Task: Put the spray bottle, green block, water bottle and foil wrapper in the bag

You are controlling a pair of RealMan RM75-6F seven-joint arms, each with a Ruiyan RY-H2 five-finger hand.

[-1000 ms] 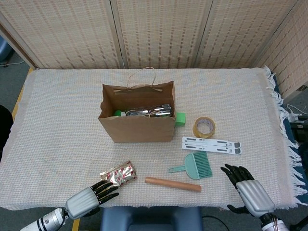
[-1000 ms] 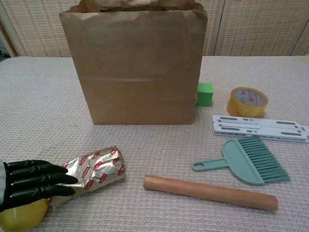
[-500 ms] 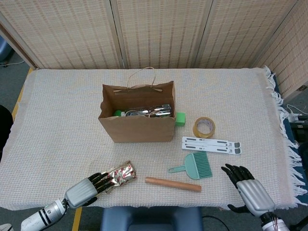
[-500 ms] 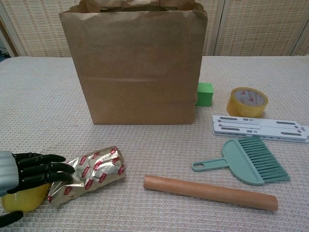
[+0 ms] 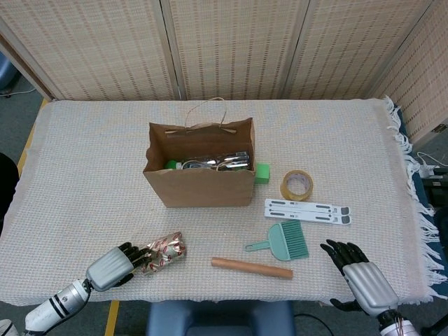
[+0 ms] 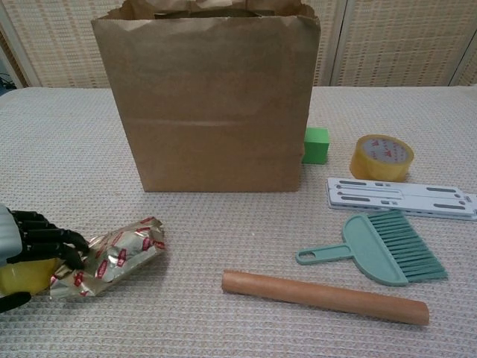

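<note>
- Left hand (image 5: pixel 110 267), lower left of the head view: fingers (image 6: pixel 46 237) curled over the near end of the foil wrapper (image 6: pixel 112 256), grasping it on the counter (image 5: pixel 84 182).
- Right hand (image 5: pixel 358 274), lower right: fingers spread, released, holding nothing.
- Green block (image 6: pixel 316 145) sits just right of the bag (image 6: pixel 212 104), mid-frame.

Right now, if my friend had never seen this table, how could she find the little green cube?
Start at the tall brown paper bag standing in the middle of the cloth-covered table. Look at its right side, near the bottom corner: the small bright green block sits there on the cloth, right beside the bag. It is a plain solid cube, unlike the round yellow tape roll further right.
</note>
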